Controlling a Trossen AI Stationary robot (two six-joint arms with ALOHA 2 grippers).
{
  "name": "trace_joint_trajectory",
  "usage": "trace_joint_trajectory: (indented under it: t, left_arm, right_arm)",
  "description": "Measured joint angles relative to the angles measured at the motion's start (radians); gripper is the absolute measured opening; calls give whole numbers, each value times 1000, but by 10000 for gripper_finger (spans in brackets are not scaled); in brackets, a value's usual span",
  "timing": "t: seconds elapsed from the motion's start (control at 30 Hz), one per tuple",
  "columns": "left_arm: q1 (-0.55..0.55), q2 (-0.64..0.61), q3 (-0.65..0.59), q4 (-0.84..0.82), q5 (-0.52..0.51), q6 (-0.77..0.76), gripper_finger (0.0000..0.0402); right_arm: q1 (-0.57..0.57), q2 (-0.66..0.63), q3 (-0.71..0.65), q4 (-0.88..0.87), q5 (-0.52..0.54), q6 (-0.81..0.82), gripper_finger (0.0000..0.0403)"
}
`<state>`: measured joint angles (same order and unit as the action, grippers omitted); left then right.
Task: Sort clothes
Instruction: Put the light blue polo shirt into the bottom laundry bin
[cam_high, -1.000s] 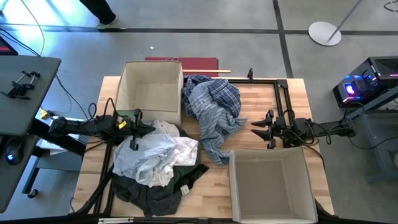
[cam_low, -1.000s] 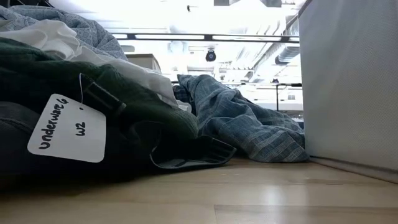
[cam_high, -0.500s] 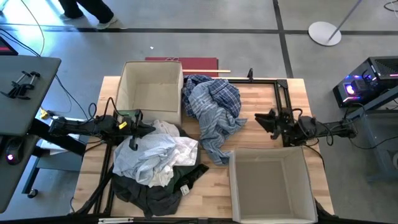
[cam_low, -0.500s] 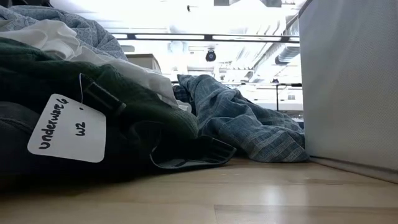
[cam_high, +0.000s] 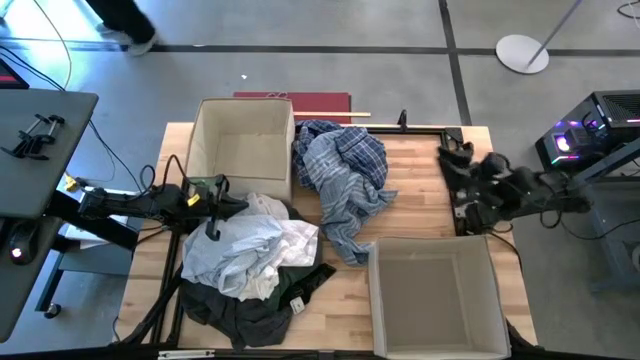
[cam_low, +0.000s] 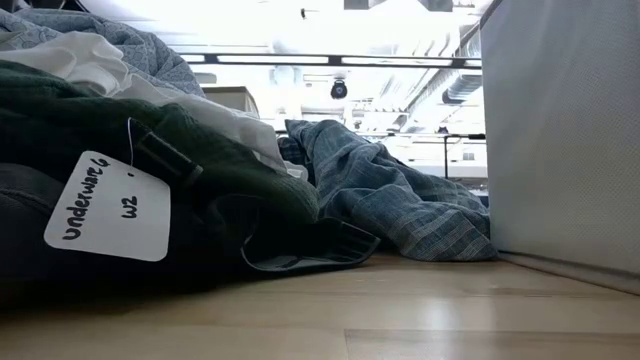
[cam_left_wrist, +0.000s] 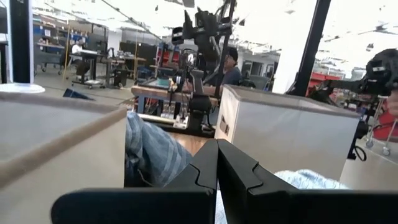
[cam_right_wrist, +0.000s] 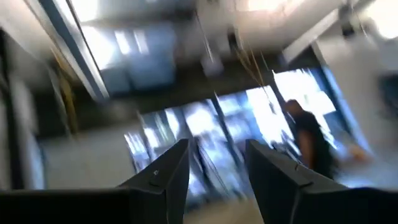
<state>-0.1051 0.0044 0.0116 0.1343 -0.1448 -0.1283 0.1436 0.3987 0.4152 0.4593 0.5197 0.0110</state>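
Note:
The clothes lie in two heaps on the wooden table. A blue-white plaid shirt is spread at the far middle. White pale pieces lie at the near left on top of dark ones. A dark green garment carries a white tag. My left gripper is shut, level, at the left by the white heap's far edge. My right gripper is open, raised at the far right and tipped upward, with nothing between its fingers.
One beige fabric bin stands at the far left, beside the plaid shirt. A second bin stands at the near right. A black frame runs along the table's right side. A person's legs pass beyond the far edge.
My right gripper has risen well above the table and tipped its fingers upward, swinging back toward the far right corner; its fingers stay apart. The clothes and my left gripper have kept still.

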Motion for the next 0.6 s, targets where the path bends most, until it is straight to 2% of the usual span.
trace_joint_trajectory:
  t: [0.13, 0.23, 0.4, 0.6]
  left_arm:
    - [0, 0, 0, 8, -3, 0, 1]
    - [0, 0, 0, 25, -19, 0, 1]
    - [0, 0, 0, 23, -52, 6, 1]
    - [0, 0, 0, 20, -60, 33, 1]
  right_arm:
    - [-7, 251, 253, -386, 168, -4, 147]
    - [-41, 452, 434, -631, 177, 13, 147]
    - [-120, 741, 707, -1001, 20, 85, 147]
    - [-207, 1004, 898, -1184, -131, 86, 148]
